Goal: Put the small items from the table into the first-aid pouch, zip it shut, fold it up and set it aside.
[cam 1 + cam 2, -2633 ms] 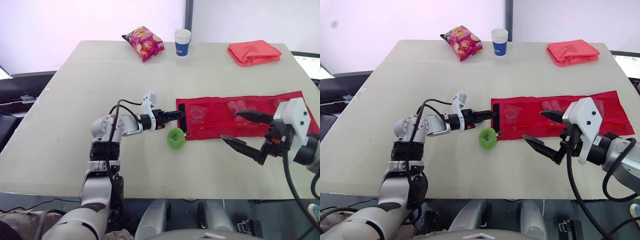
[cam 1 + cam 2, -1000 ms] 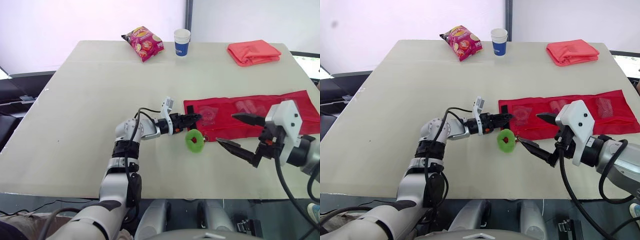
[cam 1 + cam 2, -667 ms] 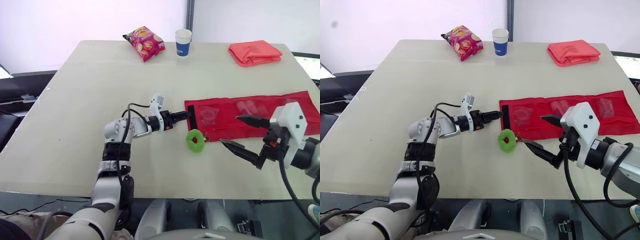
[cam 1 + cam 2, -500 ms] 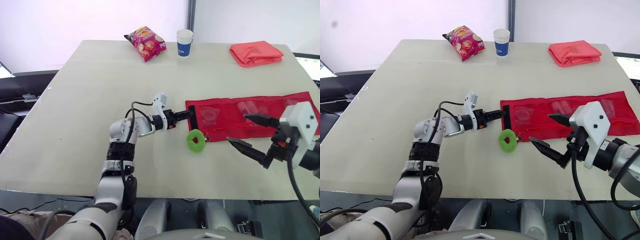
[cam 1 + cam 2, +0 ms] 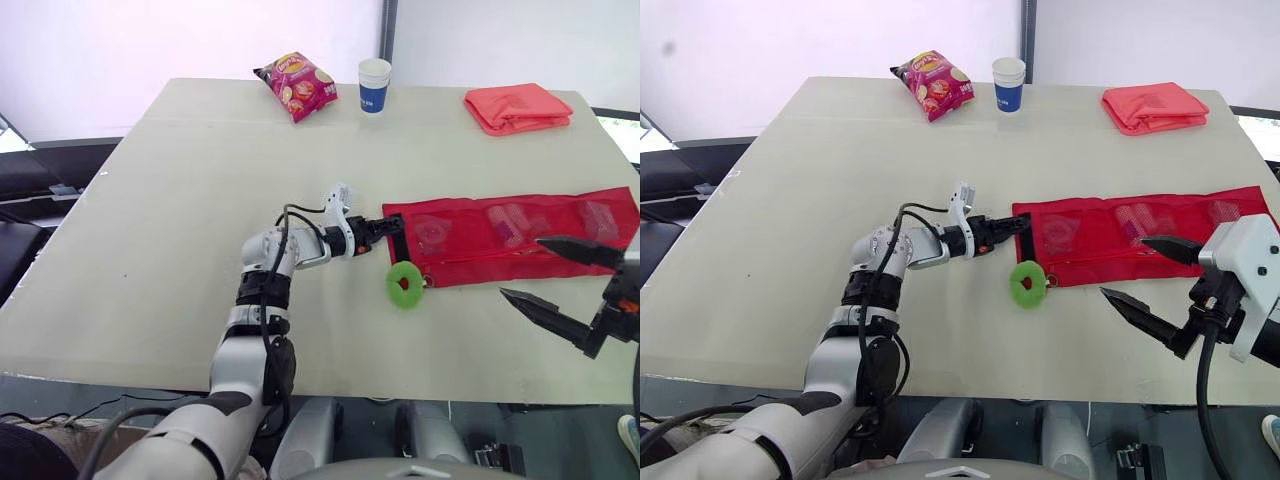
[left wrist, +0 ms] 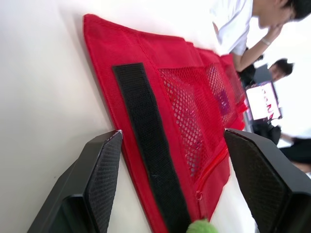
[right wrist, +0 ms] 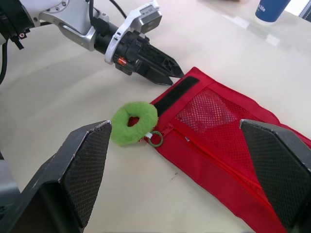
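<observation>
**Head views**
- Surface: pale and broad.
- First-aid pouch: red, unfolded flat, lying lengthwise to the robot's right of centre.
- Small items: pale shapes behind the pouch's mesh at three places along its length. Their kind cannot be told.
- Green ring: fuzzy, on the surface just beside the pouch's near left corner.
- Left hand: low over the surface, tips at the pouch's left end.
- Right hand: spread wide and empty, held well above the surface at the pouch's right end.
- Far edge, well apart from the pouch: crisp bag, paper cup, folded red cloth.

**Left wrist view**
- Close detail of the pouch's end: a black strip runs across it, with a mesh pocket beyond holding something purplish.
- The zip runs along one edge.
- The left hand's fingers stand parted with nothing clamped. Whether they touch the fabric cannot be told.
- Background: people and a lit screen.

**Right wrist view**
- The right hand's own fingers are set far apart, with bare surface and pouch below them.
- The left hand's pointed tips meet the strip end of the pouch.
- A small loop links the green ring to the zip.
</observation>
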Available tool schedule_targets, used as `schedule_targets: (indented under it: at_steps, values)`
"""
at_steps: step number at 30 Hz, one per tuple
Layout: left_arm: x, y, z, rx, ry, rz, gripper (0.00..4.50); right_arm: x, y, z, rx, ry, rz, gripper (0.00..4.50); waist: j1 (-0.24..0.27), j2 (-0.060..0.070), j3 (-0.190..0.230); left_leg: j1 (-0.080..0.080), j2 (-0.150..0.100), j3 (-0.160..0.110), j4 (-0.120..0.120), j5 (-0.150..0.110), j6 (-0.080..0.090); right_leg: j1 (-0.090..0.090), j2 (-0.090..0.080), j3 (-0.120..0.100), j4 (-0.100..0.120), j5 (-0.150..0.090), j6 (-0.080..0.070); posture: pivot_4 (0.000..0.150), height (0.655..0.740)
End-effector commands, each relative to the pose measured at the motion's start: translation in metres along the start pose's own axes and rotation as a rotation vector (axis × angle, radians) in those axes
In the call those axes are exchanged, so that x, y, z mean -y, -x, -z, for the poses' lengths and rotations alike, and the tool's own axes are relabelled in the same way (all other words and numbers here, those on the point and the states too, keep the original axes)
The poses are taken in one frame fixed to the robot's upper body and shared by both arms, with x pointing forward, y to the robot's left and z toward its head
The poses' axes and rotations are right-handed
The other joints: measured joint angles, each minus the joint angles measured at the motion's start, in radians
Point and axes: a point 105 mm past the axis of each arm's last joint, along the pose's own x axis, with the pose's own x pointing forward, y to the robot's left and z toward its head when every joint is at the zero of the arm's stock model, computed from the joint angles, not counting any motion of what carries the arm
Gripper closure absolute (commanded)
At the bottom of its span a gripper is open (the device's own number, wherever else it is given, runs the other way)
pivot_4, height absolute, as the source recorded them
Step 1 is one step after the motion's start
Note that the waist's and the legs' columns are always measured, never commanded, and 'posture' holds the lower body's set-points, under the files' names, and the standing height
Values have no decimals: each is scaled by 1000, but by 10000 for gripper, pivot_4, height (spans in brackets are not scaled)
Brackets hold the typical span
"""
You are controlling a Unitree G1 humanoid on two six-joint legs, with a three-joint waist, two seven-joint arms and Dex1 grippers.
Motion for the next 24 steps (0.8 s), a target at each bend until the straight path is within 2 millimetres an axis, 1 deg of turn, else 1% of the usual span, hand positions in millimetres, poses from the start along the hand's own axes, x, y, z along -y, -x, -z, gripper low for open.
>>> schedule_targets:
  at_steps: [1, 3, 5, 7, 10, 13, 15, 17, 21, 24]
  values:
    - [-15, 6, -11, 7, -128, -135, 9475, -1, 3, -9, 20, 52, 18, 0, -3, 0, 0, 0, 0, 0, 0, 0, 0, 0, 0, 1, 0, 0, 0, 1500, 7400]
    - [-10, 1, -17, 19, 8, -143, 9475, -1, 3, -8, 18, 52, 20, 0, -1, 0, 0, 1, 1, 1, 0, 0, 0, 0, 0, 1, 0, 0, 0, 1500, 7400]
    - [-12, -3, -16, -20, 51, -231, 9475, -1, 2, -8, 19, 51, 22, 0, -1, -1, 0, 0, 1, 0, 1, 0, 0, 0, 0, 0, 0, 0, 0, 1500, 7400]
    - [-8, -9, -13, -101, 101, -285, 9475, -1, 2, -9, 23, 52, 22, 0, 0, -3, 0, 0, 0, 0, 1, 0, 0, 0, 0, -1, 0, 0, 0, 1500, 7400]
    - [1, -16, -16, -113, 148, -265, 9475, -2, 1, -10, 26, 52, 24, 0, -1, -3, 0, 0, 0, 0, 1, 0, 0, 1, 0, -1, 0, 0, 1, 1500, 7400]
    - [8, -22, -14, -117, 184, -220, 9475, -2, 1, -11, 28, 50, 25, 0, 0, -3, 0, 0, 0, 0, 1, 0, 0, 1, 0, -1, 0, 0, 1, 1500, 7400]
    - [20, -27, -18, -79, 292, -96, 9475, -2, 0, -11, 29, 49, 27, 0, 0, -3, 0, 0, 0, 0, 1, 0, 0, 1, 0, -1, 0, 0, 1, 1500, 7400]
    - [30, -28, -26, -28, 380, 11, 9475, -3, 0, -11, 30, 49, 27, 0, 3, -3, 0, 0, 0, 0, 1, 0, 0, 1, 0, -1, 0, 0, 1, 1500, 7400]
    - [34, -24, -27, -26, 435, 91, 9475, -4, 0, -12, 32, 48, 26, 0, 0, -5, 1, -1, 0, -1, 1, 0, 0, 0, 0, -1, -1, 0, 1, 1500, 7400]
    - [35, -22, -25, -23, 433, 128, 9475, -5, 0, -13, 33, 48, 26, 0, -3, -5, 1, 0, 0, -1, 1, 0, 0, 0, 0, -1, 0, 0, 1, 1500, 7400]
